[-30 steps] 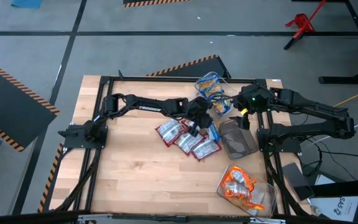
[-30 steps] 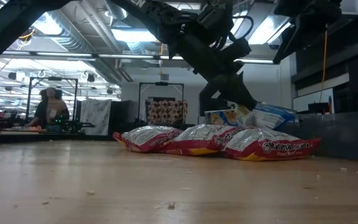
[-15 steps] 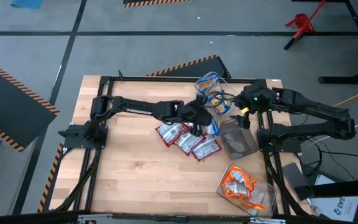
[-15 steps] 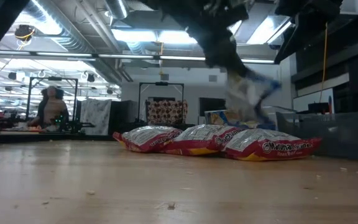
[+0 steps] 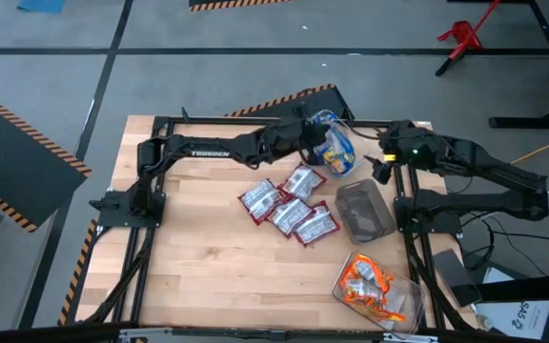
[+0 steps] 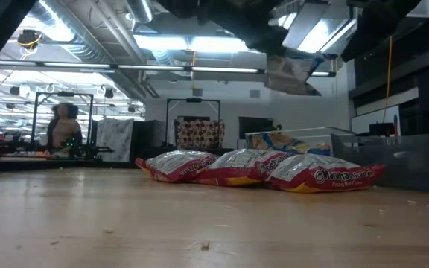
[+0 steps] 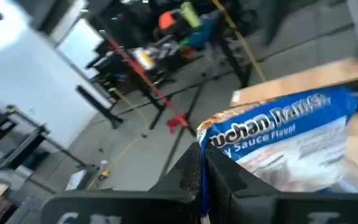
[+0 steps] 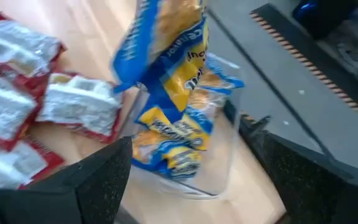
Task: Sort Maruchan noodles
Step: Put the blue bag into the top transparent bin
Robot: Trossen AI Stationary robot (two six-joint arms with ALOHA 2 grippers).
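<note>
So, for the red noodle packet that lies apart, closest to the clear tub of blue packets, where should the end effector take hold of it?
Grip that red noodle packet by a short crimped edge, coming straight down from above. It lies flat on the table, and its edge toward the tub of blue packets looks free, while its other end is close to the remaining red packets.

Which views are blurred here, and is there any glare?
Left wrist view: background smeared, though the blue packet in the left tool stays readable. Right wrist view: soft throughout. Low view: the raised packet is blurred under bright ceiling lights, while the red packets stay sharp. High view: crisp, evenly lit.
</note>
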